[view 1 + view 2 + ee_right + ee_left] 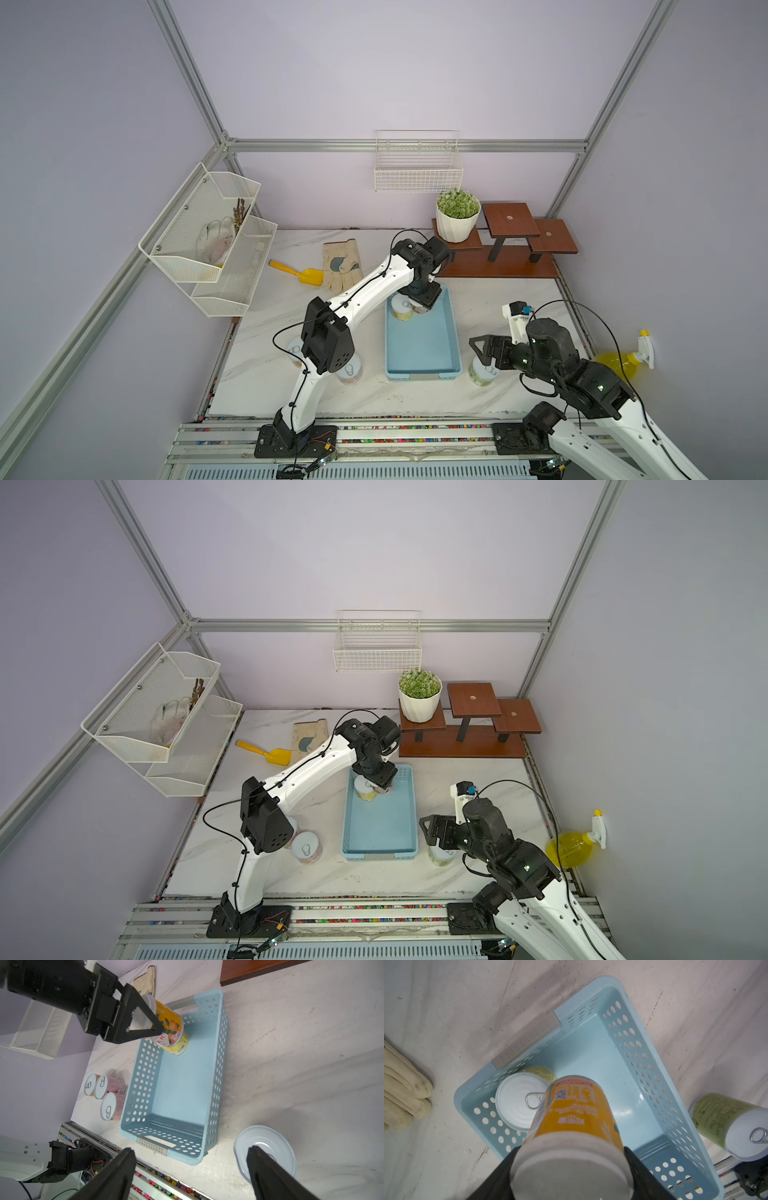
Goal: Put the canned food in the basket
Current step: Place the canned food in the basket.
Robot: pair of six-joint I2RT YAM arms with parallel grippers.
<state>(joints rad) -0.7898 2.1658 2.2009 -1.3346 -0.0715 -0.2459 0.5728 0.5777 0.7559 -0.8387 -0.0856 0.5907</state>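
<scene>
The left arm (pixel 370 291) rises from its base at lower centre to a black elbow, then reaches up and right to mid-frame, where the wrist bends straight down. At upper left in the right wrist view, the left end effector (pixel 166 1024) is clamped on a can (pixel 575 1113). The right arm (pixel 582 386) enters from the lower right and points left. The right end effector (pixel 191 1149) has its fingers (pixel 118 1176) spread wide apart

Light: soft, even, overhead. Shadows: faint streaks on worktop (pixel 291 1064). Glare: patch on basket (pixel 627 1111) floor. Blur: near end of orange-labelled tin (pixel 571 1174).
</scene>
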